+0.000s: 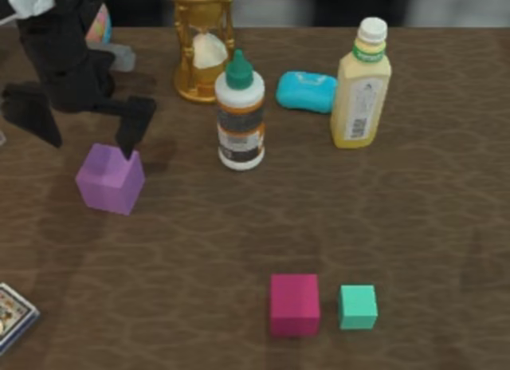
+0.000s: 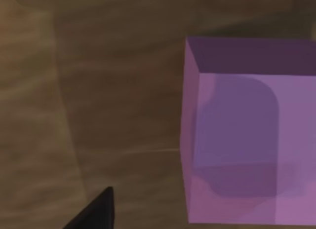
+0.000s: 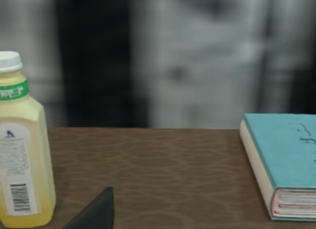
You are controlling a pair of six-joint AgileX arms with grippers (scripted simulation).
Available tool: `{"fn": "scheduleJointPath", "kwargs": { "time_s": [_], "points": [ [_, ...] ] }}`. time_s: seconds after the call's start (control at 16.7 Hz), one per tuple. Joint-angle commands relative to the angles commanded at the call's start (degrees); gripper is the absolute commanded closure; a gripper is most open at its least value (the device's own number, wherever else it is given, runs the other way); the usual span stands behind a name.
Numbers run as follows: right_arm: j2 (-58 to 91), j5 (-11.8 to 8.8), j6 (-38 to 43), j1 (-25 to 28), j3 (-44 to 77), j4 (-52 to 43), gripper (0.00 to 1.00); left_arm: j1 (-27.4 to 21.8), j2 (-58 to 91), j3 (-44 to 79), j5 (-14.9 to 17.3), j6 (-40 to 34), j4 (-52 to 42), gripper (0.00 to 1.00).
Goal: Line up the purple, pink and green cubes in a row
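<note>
Purple cube [image 1: 110,179]: on the table [image 1: 239,242] at the top view's left middle, tilted askew to the table edges, well apart from the other two cubes.
Left gripper [image 1: 84,127]: upper left of the top view, just above the purple cube; jaws wide apart, one finger [image 1: 134,127] over the cube's upper right corner, the other finger [image 1: 30,113] well off to the cube's upper left, so the cube sits off-centre under the gap.
Left wrist view: purple cube [image 2: 247,135] fills the right half, with one dark fingertip [image 2: 96,211] apart from it.
Pink cube [image 1: 294,305]: lower centre, near the front edge.
Green cube [image 1: 358,307]: just right of the pink one, small gap between, fronts roughly level.
Open room: bare table left of the pink cube and across the middle.
Clutter: hourglass [image 1: 201,43], white bottle [image 1: 240,115], soap bar [image 1: 306,91], yellow bottle [image 1: 361,87] along the top; card box [image 1: 12,314] at the lower left edge.
Right gripper: out of the top view; cannot tell its jaws.
Right wrist view: yellow bottle [image 3: 22,145] and a teal book [image 3: 281,165].
</note>
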Motion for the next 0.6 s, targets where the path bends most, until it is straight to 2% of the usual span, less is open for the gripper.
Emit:
{"fn": "scheduleJointPath", "kwargs": {
  "time_s": [0.18,0.6],
  "points": [
    [0.0,0.0,0.0,0.0,0.0,0.0,0.0,-0.16,0.83,-1.71,0.01,0.16,2.28,0.0],
    [0.0,0.0,0.0,0.0,0.0,0.0,0.0,-0.24,6.29,-10.26,0.07,0.18,16.6,0.0]
  ]
}}
